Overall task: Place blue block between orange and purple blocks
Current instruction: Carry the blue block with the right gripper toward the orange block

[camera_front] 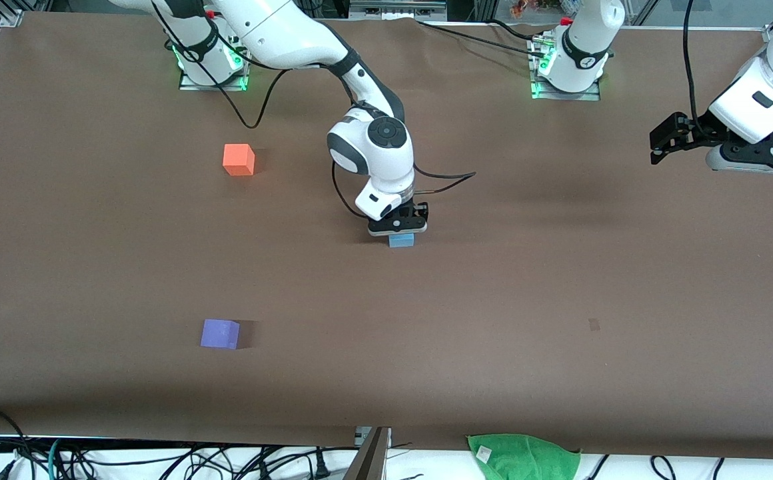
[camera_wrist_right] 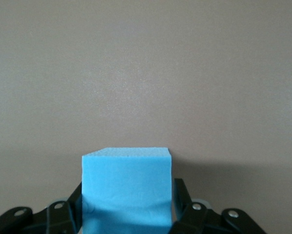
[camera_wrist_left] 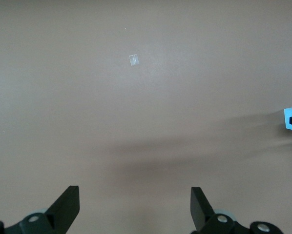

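Right gripper [camera_front: 398,229] is down at the table mid-way along it, with the blue block [camera_front: 401,241] sitting right between its fingers, but we're not calling that a grip on the block yet; in the right wrist view the fingers are still closing on both side faces.

From there, the orange block [camera_front: 238,159] and the purple block [camera_front: 220,333] both lie toward the right arm's end of the table, well apart from each other. Orange is farther from the front camera than the gripper, purple nearer. So we reckon the coming move is mostly a sideways carry toward that gap.

Right arm is clearly the closer one. Left gripper [camera_front: 666,140] waits spread wide, over the left arm's end.

Block itself looks like a plain matte sky-blue cube, no long axis to fuss over.
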Robot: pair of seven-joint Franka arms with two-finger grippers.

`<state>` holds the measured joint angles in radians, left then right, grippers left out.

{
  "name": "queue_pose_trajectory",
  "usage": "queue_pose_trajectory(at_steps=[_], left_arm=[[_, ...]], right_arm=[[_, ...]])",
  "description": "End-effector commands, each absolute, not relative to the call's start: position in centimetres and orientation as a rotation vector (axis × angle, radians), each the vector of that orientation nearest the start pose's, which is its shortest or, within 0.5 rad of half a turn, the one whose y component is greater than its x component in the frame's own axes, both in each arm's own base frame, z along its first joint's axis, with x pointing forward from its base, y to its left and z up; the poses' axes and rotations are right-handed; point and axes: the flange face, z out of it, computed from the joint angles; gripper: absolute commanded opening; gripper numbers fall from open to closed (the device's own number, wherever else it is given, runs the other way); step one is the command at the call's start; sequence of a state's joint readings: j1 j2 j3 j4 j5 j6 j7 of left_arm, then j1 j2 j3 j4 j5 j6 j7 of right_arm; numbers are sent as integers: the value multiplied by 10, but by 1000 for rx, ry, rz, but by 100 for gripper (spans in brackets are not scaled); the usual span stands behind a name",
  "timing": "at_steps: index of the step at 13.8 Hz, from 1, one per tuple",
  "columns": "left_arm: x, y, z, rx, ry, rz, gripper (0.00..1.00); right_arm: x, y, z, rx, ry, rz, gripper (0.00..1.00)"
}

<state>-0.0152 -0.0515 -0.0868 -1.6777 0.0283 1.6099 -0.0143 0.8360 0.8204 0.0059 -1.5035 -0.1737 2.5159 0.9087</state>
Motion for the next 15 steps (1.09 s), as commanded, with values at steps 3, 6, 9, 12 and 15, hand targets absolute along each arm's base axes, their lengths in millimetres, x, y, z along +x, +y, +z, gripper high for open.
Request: queue_pose_trajectory(at_steps=[3, 6, 9, 12, 15], left_arm=[[534, -54, 608, -3120, 170, 28, 100], [534, -54, 608, -3120, 170, 28, 100], [534, -55, 608, -3120, 173, 28, 100], [535, -55, 610, -3120, 173, 23, 100], [535, -55, 610, -3120, 173, 23, 100]], right_arm=[[498, 545, 213, -3036, -88, -377, 61], [513, 524, 264, -3112, -48, -348, 61], [552, 458, 325, -3205, -67, -249, 61], [581, 373, 367, -3171, -136, 50, 61], [596, 303, 384, -3207, -162, 131, 61]])
